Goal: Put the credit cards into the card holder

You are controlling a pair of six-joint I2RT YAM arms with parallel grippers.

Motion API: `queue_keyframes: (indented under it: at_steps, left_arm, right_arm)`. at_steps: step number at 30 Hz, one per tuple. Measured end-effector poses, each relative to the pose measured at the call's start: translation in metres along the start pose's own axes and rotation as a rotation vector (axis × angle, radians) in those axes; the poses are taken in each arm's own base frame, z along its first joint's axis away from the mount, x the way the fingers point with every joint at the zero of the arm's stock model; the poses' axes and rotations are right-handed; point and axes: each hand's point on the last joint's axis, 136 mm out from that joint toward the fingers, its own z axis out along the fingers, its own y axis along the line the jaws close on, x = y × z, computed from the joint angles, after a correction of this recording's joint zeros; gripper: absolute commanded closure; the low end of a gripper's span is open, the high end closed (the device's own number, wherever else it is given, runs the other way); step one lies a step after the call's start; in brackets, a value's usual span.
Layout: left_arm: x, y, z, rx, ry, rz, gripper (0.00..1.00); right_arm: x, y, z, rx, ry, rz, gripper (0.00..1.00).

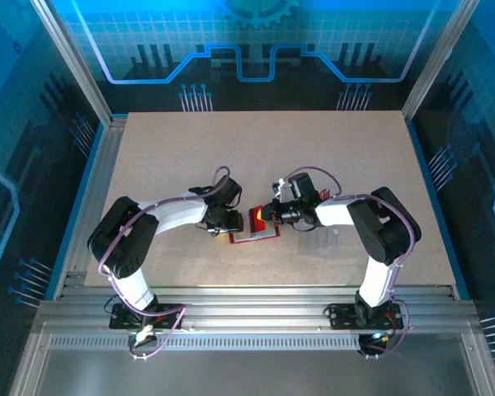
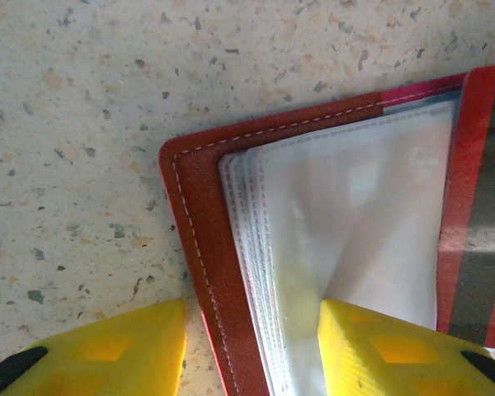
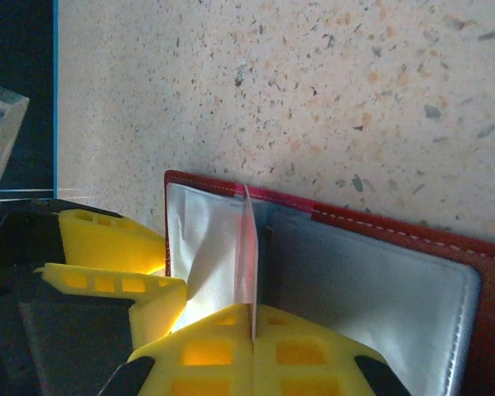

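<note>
The card holder (image 1: pixel 260 235) lies open on the table between both arms, a red wallet with clear inner sleeves (image 2: pixel 346 214). My left gripper (image 2: pixel 252 322) is open and straddles the wallet's left cover edge (image 2: pixel 194 214). One yellow finger is over the bare table and the other finger (image 2: pixel 388 346) rests on the sleeves. My right gripper (image 3: pixel 254 330) is shut on a thin red credit card (image 3: pixel 247 247), which stands on edge at the wallet's fold (image 3: pixel 371 227). In the left wrist view that card (image 2: pixel 478 214) shows red with a dark stripe at the right.
A clear plastic item (image 1: pixel 326 239) lies just right of the wallet, under the right arm. The speckled tabletop (image 1: pixel 264 148) stretches away behind the wallet. Metal rails (image 1: pixel 247 309) run along the near edge and framed walls stand on both sides.
</note>
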Motion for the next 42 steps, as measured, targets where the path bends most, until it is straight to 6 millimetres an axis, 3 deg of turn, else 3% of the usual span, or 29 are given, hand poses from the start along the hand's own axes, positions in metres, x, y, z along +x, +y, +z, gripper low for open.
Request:
queue_keyframes:
  at_steps: [12, 26, 33, 42]
  left_arm:
    - [0.000, 0.000, 0.000, 0.003, 0.000, 0.000, 0.54]
    - [0.000, 0.000, 0.000, 0.009, -0.008, 0.001, 0.54]
    - [0.000, 0.000, 0.000, 0.012, -0.011, 0.001, 0.54]
    - [0.001, -0.001, 0.000, 0.015, -0.010, 0.001, 0.54]
  right_arm:
    - [0.016, 0.004, 0.005, -0.014, 0.016, 0.027, 1.00]
    - [0.015, 0.005, 0.005, -0.004, 0.028, 0.027, 1.00]
    - [0.008, 0.008, 0.012, -0.007, 0.040, 0.019, 1.00]
    - [0.017, 0.018, 0.029, -0.017, 0.084, -0.014, 1.00]
